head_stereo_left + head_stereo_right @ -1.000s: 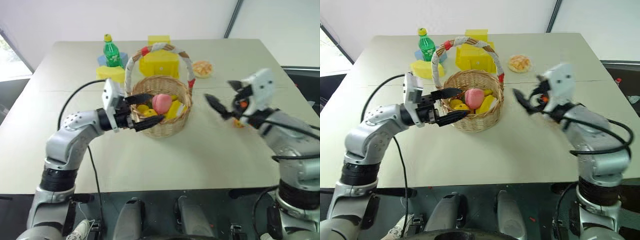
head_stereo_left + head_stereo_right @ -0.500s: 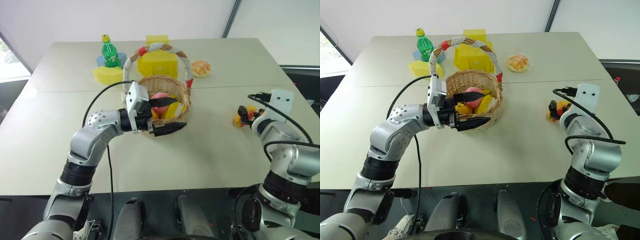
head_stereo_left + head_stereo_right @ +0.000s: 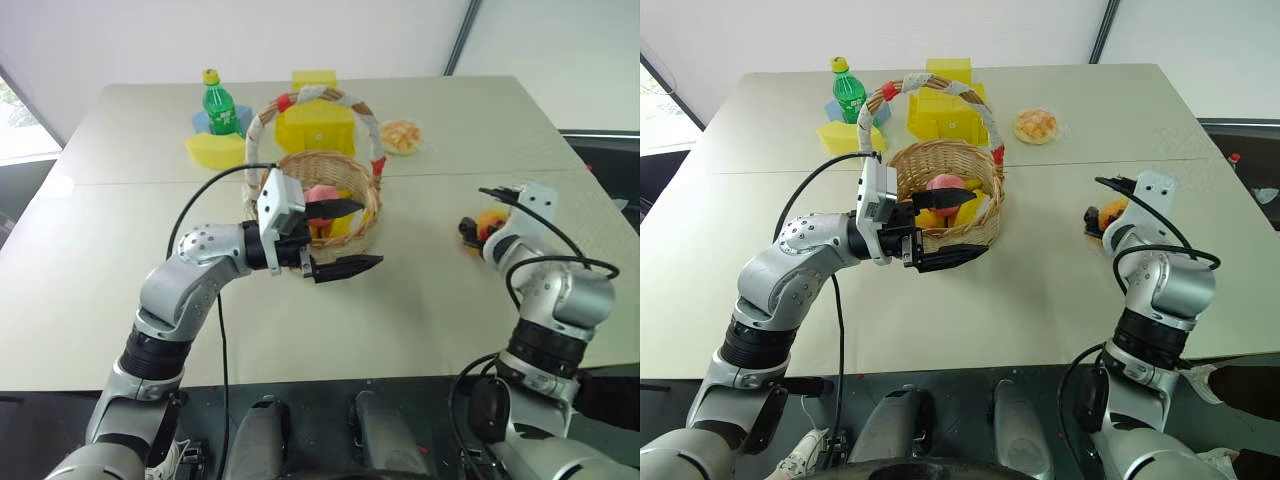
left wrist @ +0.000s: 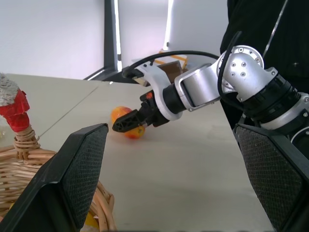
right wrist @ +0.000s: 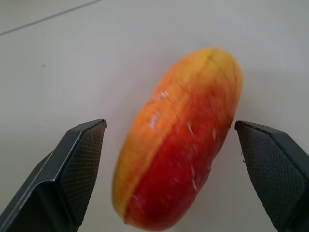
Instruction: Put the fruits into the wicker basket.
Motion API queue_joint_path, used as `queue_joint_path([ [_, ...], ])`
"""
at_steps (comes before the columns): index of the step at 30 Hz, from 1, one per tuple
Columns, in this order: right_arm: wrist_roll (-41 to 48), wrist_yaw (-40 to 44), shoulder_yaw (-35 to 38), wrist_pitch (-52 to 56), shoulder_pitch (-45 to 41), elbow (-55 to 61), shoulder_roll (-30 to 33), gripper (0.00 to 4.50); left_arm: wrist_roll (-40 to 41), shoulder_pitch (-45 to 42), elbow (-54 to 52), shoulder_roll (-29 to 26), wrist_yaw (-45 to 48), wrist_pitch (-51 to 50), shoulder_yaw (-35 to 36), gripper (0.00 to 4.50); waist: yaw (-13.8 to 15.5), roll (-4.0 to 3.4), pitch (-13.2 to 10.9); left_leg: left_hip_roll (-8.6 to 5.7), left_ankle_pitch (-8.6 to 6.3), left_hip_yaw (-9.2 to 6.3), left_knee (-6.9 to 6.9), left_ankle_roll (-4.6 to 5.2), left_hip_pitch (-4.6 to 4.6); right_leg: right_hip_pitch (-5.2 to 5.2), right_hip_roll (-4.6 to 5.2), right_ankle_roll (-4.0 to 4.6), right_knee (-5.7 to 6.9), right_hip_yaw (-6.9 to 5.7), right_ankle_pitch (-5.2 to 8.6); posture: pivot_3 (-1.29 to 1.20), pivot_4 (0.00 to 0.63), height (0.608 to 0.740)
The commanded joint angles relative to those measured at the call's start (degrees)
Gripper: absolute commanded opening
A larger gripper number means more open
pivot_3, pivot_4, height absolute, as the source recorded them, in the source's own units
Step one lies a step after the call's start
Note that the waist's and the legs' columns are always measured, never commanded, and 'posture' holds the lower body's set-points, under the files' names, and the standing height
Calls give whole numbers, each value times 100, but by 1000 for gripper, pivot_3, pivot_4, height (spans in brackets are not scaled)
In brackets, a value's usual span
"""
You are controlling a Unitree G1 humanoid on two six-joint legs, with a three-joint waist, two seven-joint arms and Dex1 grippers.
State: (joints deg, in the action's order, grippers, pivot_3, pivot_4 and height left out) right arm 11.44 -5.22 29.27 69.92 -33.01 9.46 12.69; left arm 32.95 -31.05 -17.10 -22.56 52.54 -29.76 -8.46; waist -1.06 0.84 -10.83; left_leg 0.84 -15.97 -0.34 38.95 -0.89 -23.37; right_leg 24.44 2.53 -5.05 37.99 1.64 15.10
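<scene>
Since a second ago my right hand [image 3: 470, 228] has dropped from mid-air down to the surface [image 3: 420, 300], and my left hand [image 3: 345, 238] has slid across to hang in front of the wicker basket [image 3: 330, 190]. Both hands are spread wide and grip nothing.

Nearest me, the left hand hangs level just before the basket's front wall, one black finger over the rim and one below it. Over on my right, the mango [image 5: 181, 140] lies on its side on the bare surface, directly between the right hand's parted fingers [image 5: 72, 169] with a gap on each side: one oblong fruit, red along one flank, blending through orange to yellow along the other.

I count one basket, round, tan and woven, with a tall arched handle wrapped white with red bands. Inside it I see one pink peach [image 3: 320, 195] on top of yellow pieces I cannot tell apart.

Beyond the basket stand two yellow blocks [image 3: 315, 125], one yellow wedge [image 3: 215, 150], one green bottle [image 3: 222, 103] and one bread bun [image 3: 404, 136].
</scene>
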Motion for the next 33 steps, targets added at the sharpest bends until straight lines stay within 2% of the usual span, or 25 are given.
queue_joint_path([
  [1, -17, -60, -20, -285, -130, 13, 27, 3914, -20, 32, -264, -29, -11, 69, -17, 4500, 0, 0, 0, 0, 0, 0, 0, 0, 0, 0, 0, 0, 0, 0, 0, 0, 150, 740],
  [2, -27, -76, -44, -320, -129, 18, 29, 3632, -28, 35, -256, -33, -14, 74, -18, 4500, 0, -1, 0, 0, 0, 0, 0, 0, 0, 0, 0, 0, 0, 0, 0, 0, 150, 740],
  [5, -74, -64, -205, -389, -59, 128, 102, 2143, -44, 60, -245, -48, -18, 87, -13, 4500, -7, -1, 0, 0, 0, -1, 0, 0, 0, 0, -1, 0, 0, 0, 0, 0, 150, 740],
  [10, -5, 125, -318, -370, 79, 514, 219, 2143, -80, 125, -186, -139, -15, 130, 65, 4500, -1, -2, -1, 1, 0, -1, 0, 0, 0, 0, -1, 0, 0, 0, 0, 0, 150, 740],
  [13, 29, 1204, -1286, -827, 601, 1385, 1256, 2143, 58, 189, -26, -440, -59, 88, 586, 4500, 3, -17, -10, -1, -1, -1, -1, 1, -3, 1, 2, -1, -5, 0, 1, 0, 150, 740],
  [15, 137, 1908, -1683, -1265, 941, 1855, 1869, 2143, 177, 224, 73, -624, -70, 46, 895, 4500, 4, -18, -11, -2, -2, -2, -4, 3, -3, 1, 3, -3, -7, -1, 2, 0, 150, 740],
  [17, 361, 3121, -1933, -2013, 1580, 2582, 2775, 2143, 258, 380, 232, -1000, 37, -1, 1337, 4500, -10, -17, -11, 0, -2, -4, -7, 3, -3, 1, -2, -5, -15, -4, 3, 0, 150, 740],
  [19, 764, 4044, -1864, -2602, 1976, 3059, 3243, 2143, 273, 545, 333, -1338, 170, -23, 1590, 4500, -33, -17, -11, 3, -4, -4, -17, 7, 1, 0, -7, -6, -24, -4, 5, 0, 150, 740],
  [21, 1429, 4424, -1807, -2572, 1829, 3268, 3186, 2143, 234, 673, 407, -1574, 268, 6, 1681, 4500, -55, -14, -13, 10, -4, -4, -21, 7, 2, 0, -13, -7, -29, -4, 5, 0, 150, 740],
  [24, 1645, 4429, -2286, -2565, 1215, 3169, 2911, 2143, 240, 725, 443, -1657, 276, 26, 1735, 4500, -46, -11, -14, 11, -3, -4, -15, 6, 2, -4, -8, -7, -27, -4, 3, 0, 150, 740],
  [29, 953, 4055, -3639, -2791, 54, 2217, 2123, 2143, 295, 817, 251, -1610, 123, -32, 1777, 4500, -5, -8, -14, 12, -3, -5, -8, 5, 2, -7, -6, -6, -26, -6, 3, 0, 150, 740],
  [33, 297, 3410, -4145, -2721, -671, 932, 1424, 2143, 403, 938, 14, -1576, -50, -93, 1860, 4500, 4, -7, -14, 9, -3, -4, -9, 4, -5, 1, 4, -5, -24, -7, 3, 0, 150, 740],
])
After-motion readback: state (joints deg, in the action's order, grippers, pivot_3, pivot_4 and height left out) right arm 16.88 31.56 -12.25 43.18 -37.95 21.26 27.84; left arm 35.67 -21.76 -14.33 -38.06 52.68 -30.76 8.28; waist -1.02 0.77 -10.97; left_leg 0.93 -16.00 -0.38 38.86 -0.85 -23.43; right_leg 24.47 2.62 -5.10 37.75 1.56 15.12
